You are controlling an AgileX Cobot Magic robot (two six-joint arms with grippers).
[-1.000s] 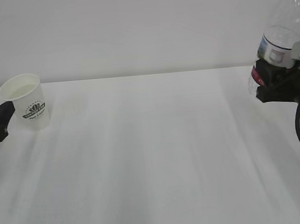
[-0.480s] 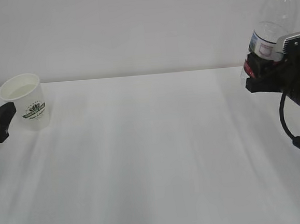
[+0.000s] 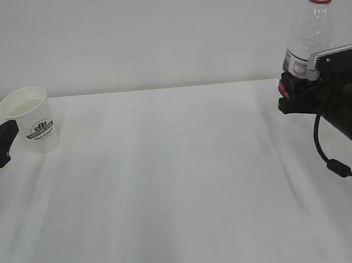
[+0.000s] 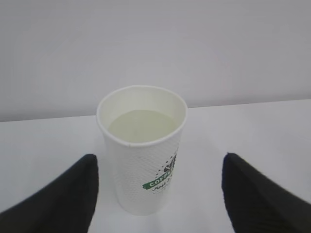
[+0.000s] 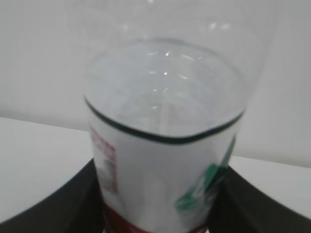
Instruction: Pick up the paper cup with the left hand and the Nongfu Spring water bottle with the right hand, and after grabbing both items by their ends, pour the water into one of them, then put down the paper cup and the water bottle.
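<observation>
Over by the table's left edge the paper cup point(image 3: 32, 120) stands upright on the white table point(image 3: 180, 186), and it looks to have liquid in it, a pale level sitting a little below the rim, so my guess is the pouring is done and the cup is set down. The left hand point(image 4: 158, 191) has its two black fingers spread wide, one on each side of the cup with clear gaps between, gripping nothing at all. At the right edge, the right hand point(image 3: 290, 98) has its fingers clamped around the lower part of the water bottle point(image 3: 306, 39), down by the red band of the label. The bottle leans a touch, neck uppermost, no cap on it, and I can't tell whether its base touches the table, since the gripper hides that. What is left, I'd say, is setting the bottle down and letting go. The cup is white, tapered, dimpled all over its wall, with a dark green logo facing us. The bottle is clear plastic, red ring at the neck, and from the wrist camera the upper body looks mostly empty.
</observation>
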